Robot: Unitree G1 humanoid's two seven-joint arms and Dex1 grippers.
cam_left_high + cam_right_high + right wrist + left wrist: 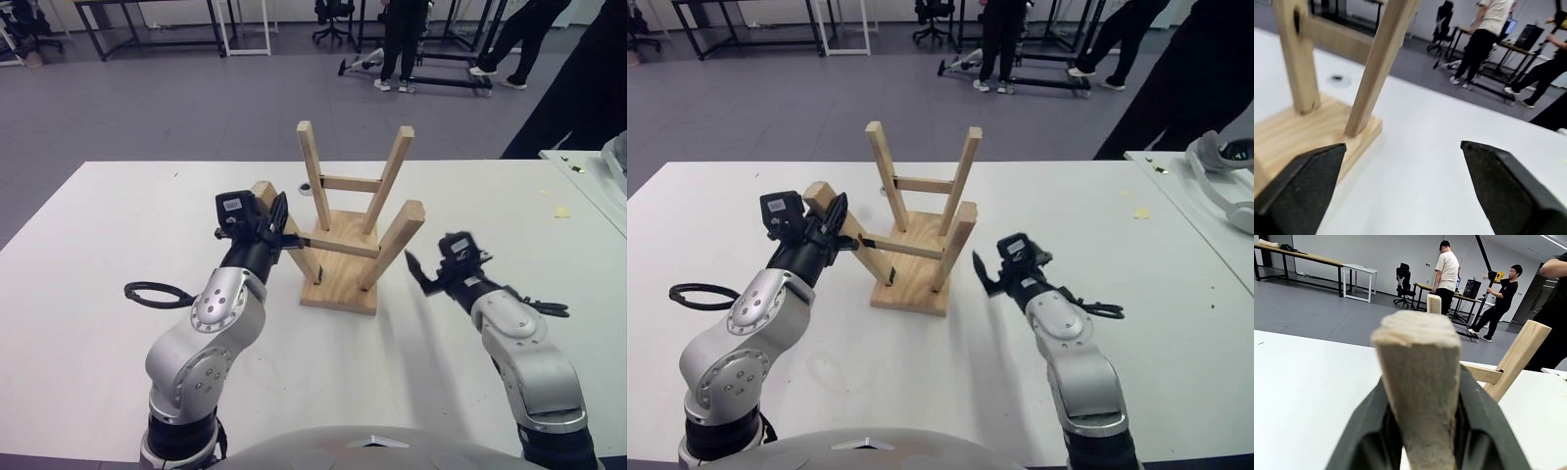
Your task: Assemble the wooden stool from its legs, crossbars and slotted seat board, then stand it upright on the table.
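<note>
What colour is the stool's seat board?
Seat board: pale natural wood, clearest in the left eye view.

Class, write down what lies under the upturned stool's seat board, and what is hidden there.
The seat board rests flat on the white table, four legs pointing up. Its table-side face is covered, so unseen.

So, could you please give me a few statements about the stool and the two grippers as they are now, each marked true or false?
1. The stool stands upright on its legs. False: it is upside down, with its seat board flat on the table and its legs pointing up.
2. The left gripper is shut on a leg of the stool. True.
3. The right gripper holds a crossbar. False: it is open and empty, beside the stool and clear of it.
4. A black cable loop lies on the table on the robot's left. True.
</note>
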